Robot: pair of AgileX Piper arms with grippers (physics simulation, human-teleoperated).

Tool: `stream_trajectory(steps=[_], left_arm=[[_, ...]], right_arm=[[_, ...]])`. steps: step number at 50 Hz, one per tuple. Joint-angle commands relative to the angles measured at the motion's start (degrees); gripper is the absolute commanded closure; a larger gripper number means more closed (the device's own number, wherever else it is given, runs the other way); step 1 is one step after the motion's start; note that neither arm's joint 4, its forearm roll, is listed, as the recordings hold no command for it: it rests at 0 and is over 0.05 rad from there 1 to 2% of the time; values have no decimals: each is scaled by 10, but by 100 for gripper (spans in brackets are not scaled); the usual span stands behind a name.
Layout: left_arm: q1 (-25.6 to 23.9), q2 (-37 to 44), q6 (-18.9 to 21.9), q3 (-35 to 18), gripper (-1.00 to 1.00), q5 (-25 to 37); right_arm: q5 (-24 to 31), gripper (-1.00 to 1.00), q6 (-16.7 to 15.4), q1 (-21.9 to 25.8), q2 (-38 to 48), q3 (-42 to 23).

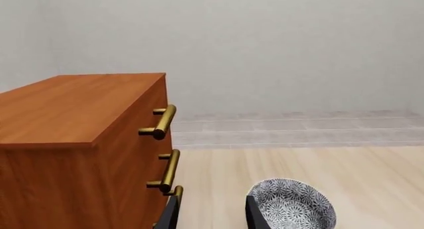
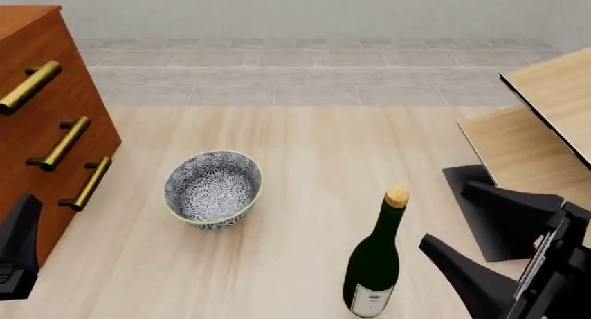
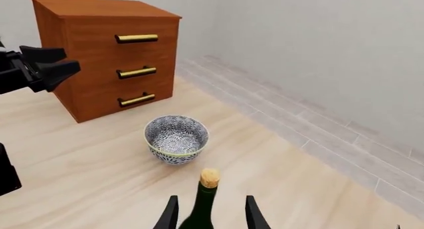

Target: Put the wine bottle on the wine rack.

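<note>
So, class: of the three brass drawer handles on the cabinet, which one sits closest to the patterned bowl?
The lowest handle on the cabinet: in the front view it sits nearest the tabletop, and so nearest the bowl; the other two are above it.

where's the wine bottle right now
In the front view the wine bottle stands upright on the table, near the front, right of the patterned bowl, beside the open right gripper.

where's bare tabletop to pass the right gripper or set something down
Bare tabletop runs wide between the patterned bowl and the wine rack, beyond the wine bottle. A smaller patch lies near the front edge, between bowl and bottle. It is crowded on the right: the right gripper sits open beside the bottle, close to the rack's black base. The drawer cabinet blocks the left.
</note>
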Motion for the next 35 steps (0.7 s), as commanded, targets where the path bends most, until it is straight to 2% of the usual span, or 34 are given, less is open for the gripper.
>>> stream_trajectory(steps=[1,21,35], left_arm=[[2,0,2,-2,-100,2],[4,0,4,1,-100,-3],[7,0,5,-1,-100,-1]], right_arm=[[-53,-100,-1,4,56,4],[-140,-100,1,12,156,6],[-172,-100,1,13,198,2]])
